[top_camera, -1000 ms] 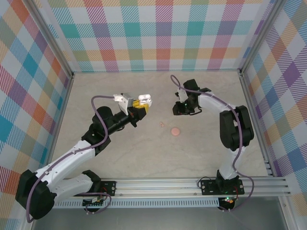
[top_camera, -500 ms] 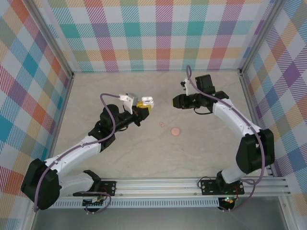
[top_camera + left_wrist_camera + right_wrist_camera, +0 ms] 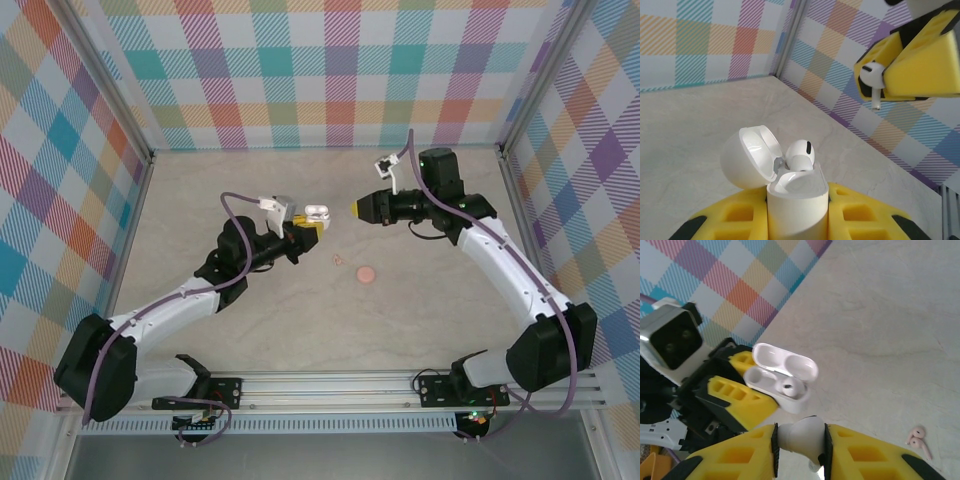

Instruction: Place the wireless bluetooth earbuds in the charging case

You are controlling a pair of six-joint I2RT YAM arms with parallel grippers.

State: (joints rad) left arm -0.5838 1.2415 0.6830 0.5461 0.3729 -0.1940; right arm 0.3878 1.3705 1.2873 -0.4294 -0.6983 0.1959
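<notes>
The charging case [image 3: 317,213] is small, white and glossy, with its lid [image 3: 747,157] swung open. My left gripper [image 3: 303,229] is shut on the case's body [image 3: 797,205] and holds it upright above the table. One white earbud [image 3: 800,152] sits in the case's far slot; the near slot is empty. My right gripper [image 3: 357,208] points left at the case, a short gap away, and has the other earbud [image 3: 802,435] between its opening fingers. In the left wrist view that earbud [image 3: 872,75] pokes from between the yellow fingers [image 3: 920,65], stem down. From the right wrist, the case [image 3: 785,377] lies just ahead.
A flat salmon-pink disc [image 3: 366,272] and a tiny pinkish bit [image 3: 338,260] lie on the beige table below the grippers. The pinkish bit [image 3: 916,436] also shows at the right wrist view's lower right. Plaid walls enclose three sides; a metal rail [image 3: 400,385] runs along the near edge.
The right arm has stretched out and turned its gripper to face left toward the case. The left arm has carried the case a little to the right.
</notes>
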